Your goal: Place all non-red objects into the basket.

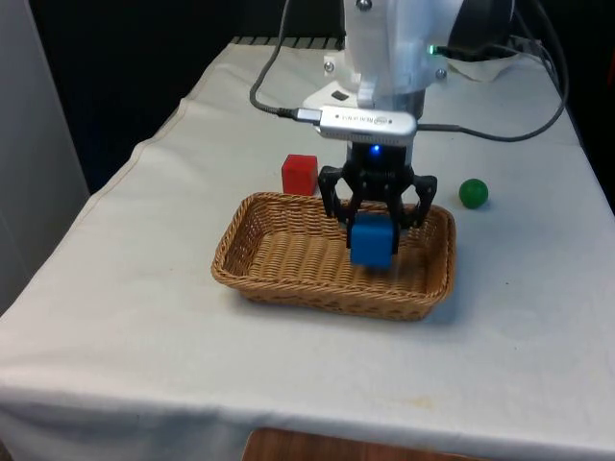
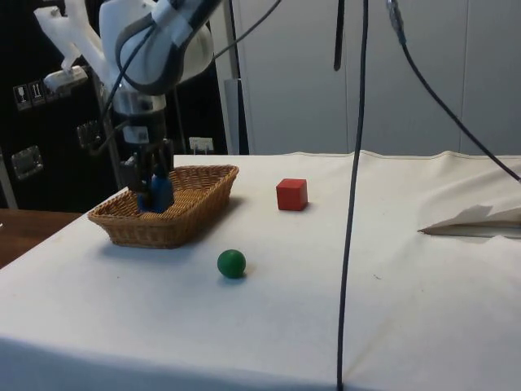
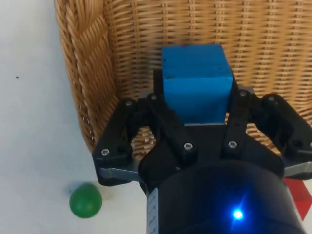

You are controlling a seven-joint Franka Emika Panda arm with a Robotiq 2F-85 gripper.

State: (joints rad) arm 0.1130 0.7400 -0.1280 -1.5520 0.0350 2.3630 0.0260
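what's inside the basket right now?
Only the blue block, gripped by the claw over the woven floor of the basket. The patch directly under the block is hidden. The green ball and red block sit outside on the cloth.

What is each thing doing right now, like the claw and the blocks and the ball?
Claw: shut on the blue block, over the basket.
Blue block: held, inside the basket's rim.
Basket: upright on the table.
Green ball: on the cloth, outside the basket.
Red block: on the cloth, outside the basket.

The table point(image 1: 125, 317) bears a wicker basket point(image 1: 288, 264), red cube point(image 1: 299, 174) and green ball point(image 1: 472, 193).
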